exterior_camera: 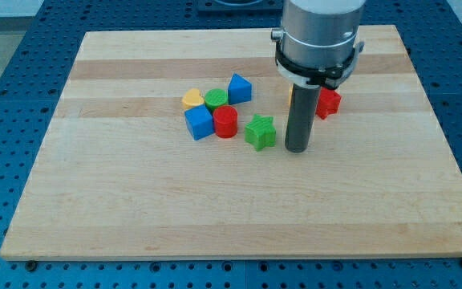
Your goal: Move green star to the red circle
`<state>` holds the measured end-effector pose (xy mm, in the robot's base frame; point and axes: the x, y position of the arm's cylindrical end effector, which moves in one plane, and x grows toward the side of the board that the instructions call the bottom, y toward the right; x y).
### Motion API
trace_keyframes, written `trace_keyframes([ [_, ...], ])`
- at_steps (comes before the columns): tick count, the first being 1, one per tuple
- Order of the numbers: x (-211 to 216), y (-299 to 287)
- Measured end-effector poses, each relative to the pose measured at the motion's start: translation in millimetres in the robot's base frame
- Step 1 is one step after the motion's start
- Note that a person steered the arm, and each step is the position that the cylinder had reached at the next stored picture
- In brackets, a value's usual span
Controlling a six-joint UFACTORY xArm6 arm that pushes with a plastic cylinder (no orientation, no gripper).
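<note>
The green star (260,132) lies near the middle of the wooden board (135,201). The red circle (225,122) stands a short way to the star's left, with a small gap between them. My tip (297,149) rests on the board just to the right of the green star, close to it; I cannot tell whether it touches. The rod rises from there to the arm's grey body at the view's top.
A blue cube (199,123) touches the red circle's left side. A yellow heart (192,99), a green circle (216,99) and a blue triangle (240,87) sit just above. A red block (328,102) lies right of the rod, partly hidden.
</note>
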<state>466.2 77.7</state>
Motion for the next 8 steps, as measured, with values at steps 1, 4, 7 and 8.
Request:
trace_keyframes([
  [1,-1,0],
  [4,-1,-21],
  [7,-1,-33],
  [8,-1,-34],
])
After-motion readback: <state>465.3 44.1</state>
